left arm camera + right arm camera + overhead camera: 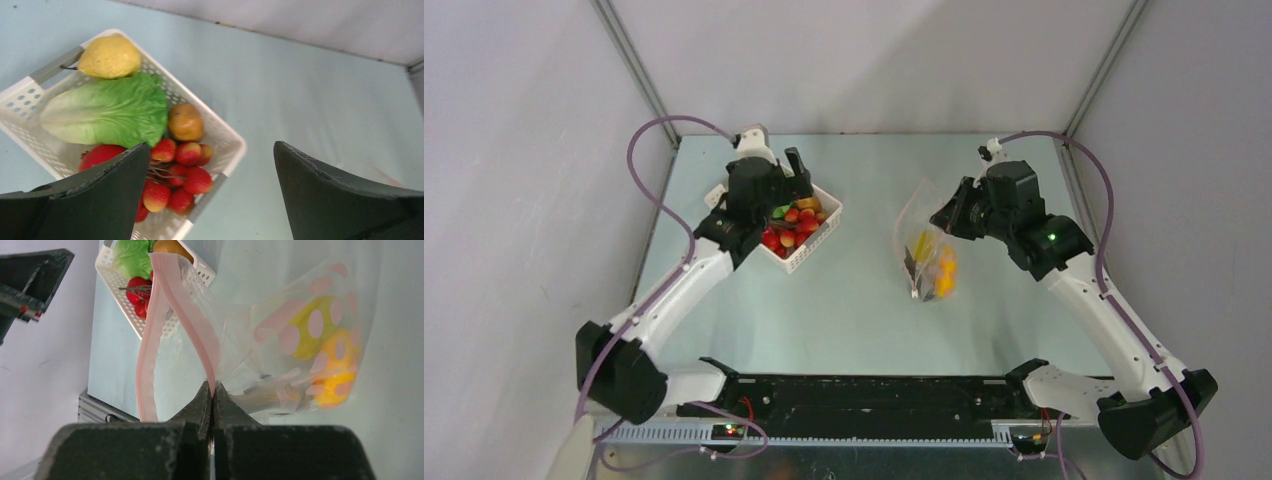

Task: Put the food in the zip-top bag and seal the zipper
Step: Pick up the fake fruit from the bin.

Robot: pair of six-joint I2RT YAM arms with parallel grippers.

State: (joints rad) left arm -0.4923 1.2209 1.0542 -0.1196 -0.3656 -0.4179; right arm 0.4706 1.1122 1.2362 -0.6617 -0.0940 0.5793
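Zip-top bag (921,222) sits right of centre on the desk (844,310), clear with pink dots, its far end raised off the surface.
- Right claw (212,390): closed, pinching one lip of the pink zipper (175,300). The other lip bows away, so the mouth gapes.
- Inside the bag: a yellow piece (312,332) and an orange piece (335,382), touching, down at the bag's closed end. A darker item lies beside them, too blurred to name.
- Left claw (211,147): open, jaws wide apart, holding nothing. It hangs above the white lattice basket (240,145), which sits on the left half of the desk, a short gap from the bag.
- In the basket: yellow pear (110,56) in one corner, green lettuce leaf (110,112) beside it, brown potato (185,121) against the leaf's edge, a cluster of red lychees (187,170) below that. One fingertip hides part of the cluster.
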